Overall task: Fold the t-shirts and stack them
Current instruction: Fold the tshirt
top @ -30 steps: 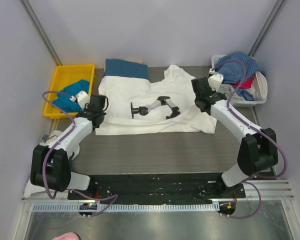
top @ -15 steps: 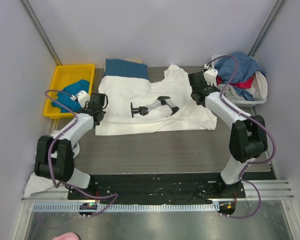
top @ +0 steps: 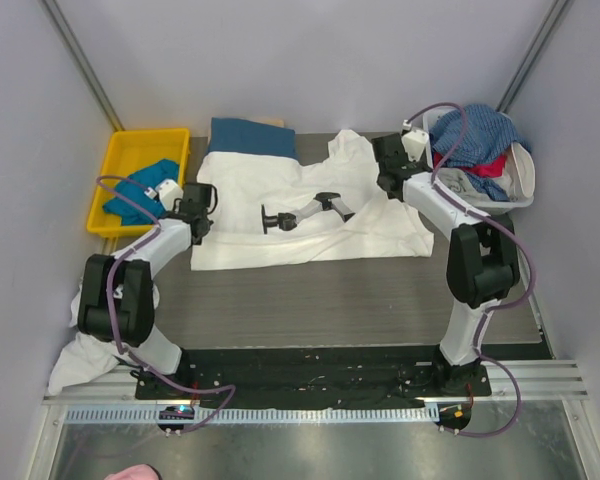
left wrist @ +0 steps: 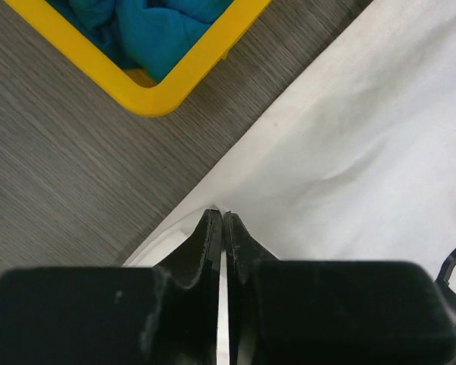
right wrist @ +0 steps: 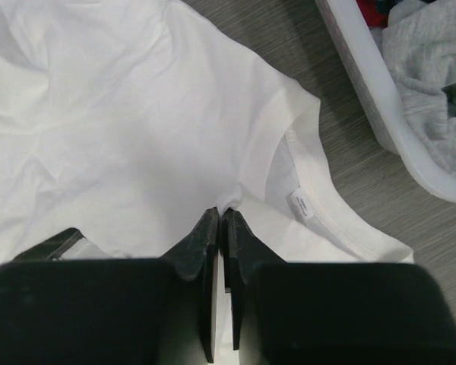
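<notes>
The white t-shirt (top: 290,235) with black chest marks lies spread across the middle of the table. My left gripper (top: 202,205) is shut on its left edge, which shows in the left wrist view (left wrist: 342,152). My right gripper (top: 388,172) is shut on cloth near the collar (right wrist: 308,186) at the shirt's right side. The dark blue t-shirt (top: 251,136) lies folded behind the white one at the back.
A yellow bin (top: 130,160) with teal cloth stands at the left, also in the left wrist view (left wrist: 190,68). A white basket (top: 510,190) with blue, red and grey clothes stands at the back right. White cloth (top: 75,345) hangs off the near left.
Both grippers have moved toward the back of the table with the white shirt's edges in them. The shirt's front edge has shifted back a little.
</notes>
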Available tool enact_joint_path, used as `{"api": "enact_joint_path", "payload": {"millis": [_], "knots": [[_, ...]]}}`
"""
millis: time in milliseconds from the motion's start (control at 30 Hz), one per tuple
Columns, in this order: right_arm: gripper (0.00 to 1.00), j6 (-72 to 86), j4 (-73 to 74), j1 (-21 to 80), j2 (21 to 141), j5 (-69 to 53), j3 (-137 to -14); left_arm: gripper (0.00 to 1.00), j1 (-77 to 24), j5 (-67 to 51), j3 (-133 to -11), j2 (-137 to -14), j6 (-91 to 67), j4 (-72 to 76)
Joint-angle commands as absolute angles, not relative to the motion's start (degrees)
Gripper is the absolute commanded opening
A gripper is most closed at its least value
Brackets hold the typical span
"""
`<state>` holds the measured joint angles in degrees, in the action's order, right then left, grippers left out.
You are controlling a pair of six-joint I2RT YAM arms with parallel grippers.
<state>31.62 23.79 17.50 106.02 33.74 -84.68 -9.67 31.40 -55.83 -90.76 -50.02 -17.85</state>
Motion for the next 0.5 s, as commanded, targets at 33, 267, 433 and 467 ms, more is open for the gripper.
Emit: {"api": "enact_joint_path", "payload": {"millis": [33,267,433,467], "knots": [[0.34,30.24,19.78,15.56,110.12,32.17,-89.64,0.28,-9.05,32.43,-59.32,-92.81,-49.22,-15.03],[0.54,28.65,18.54,11.08,112.42,26.81,-94.93,1.00,-8.26,33.93,-63.98,-89.75,-45.27,-16.96],[0.55,31.46,19.95,11.34,103.38,22.07,-84.15,1.00,-9.14,31.02,-57.23,-81.76,-44.21,-16.17],[0.55,31.90,21.08,11.42,102.32,20.76,-82.72,1.00,-9.40,30.94,-55.74,-80.69,-44.21,-15.91]]}}
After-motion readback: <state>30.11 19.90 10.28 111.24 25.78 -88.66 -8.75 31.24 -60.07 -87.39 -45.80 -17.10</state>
